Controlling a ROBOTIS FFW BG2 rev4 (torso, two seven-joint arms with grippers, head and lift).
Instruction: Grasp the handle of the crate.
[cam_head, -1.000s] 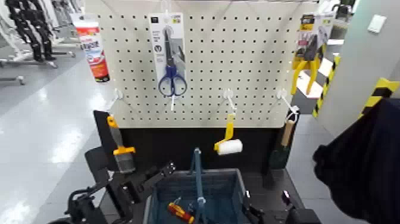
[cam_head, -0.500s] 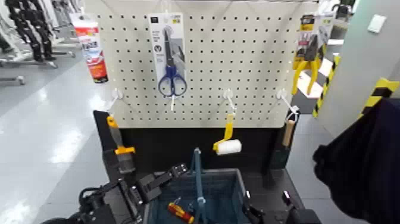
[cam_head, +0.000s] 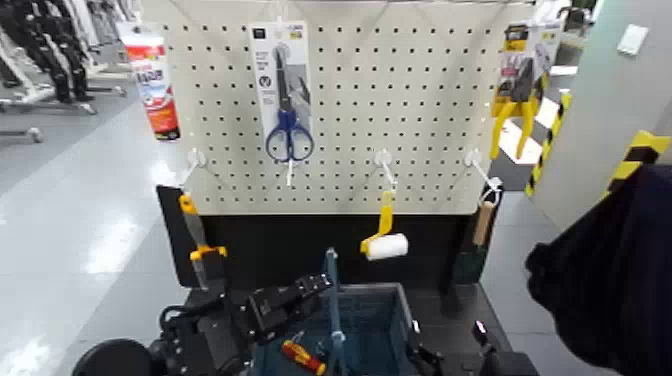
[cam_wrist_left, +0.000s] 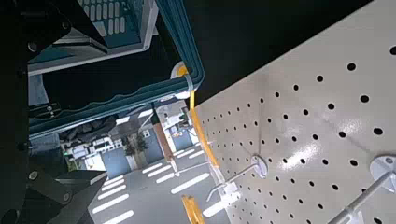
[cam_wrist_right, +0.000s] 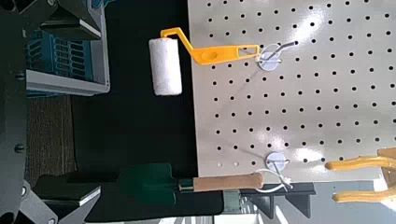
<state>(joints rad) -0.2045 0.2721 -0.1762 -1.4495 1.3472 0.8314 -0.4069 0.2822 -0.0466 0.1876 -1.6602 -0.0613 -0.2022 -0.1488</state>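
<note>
reaching with my left gripper (cam_head: 318, 284) by the crate's (cam_head: 385, 320) far rim, i see the handle (cam_head: 331, 295) standing upright just to its right, not yet touched. i cannot tell how its jaws stand. my right gripper (cam_head: 478, 340) waits low by the crate's right side, also unreadable. beyond both, a paint roller (cam_head: 384, 241) hangs on the pegboard (cam_head: 420, 110).

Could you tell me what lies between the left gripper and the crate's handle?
Nothing: in the head view the left gripper sits just left of the handle, with only the black backboard behind the gap.
</note>
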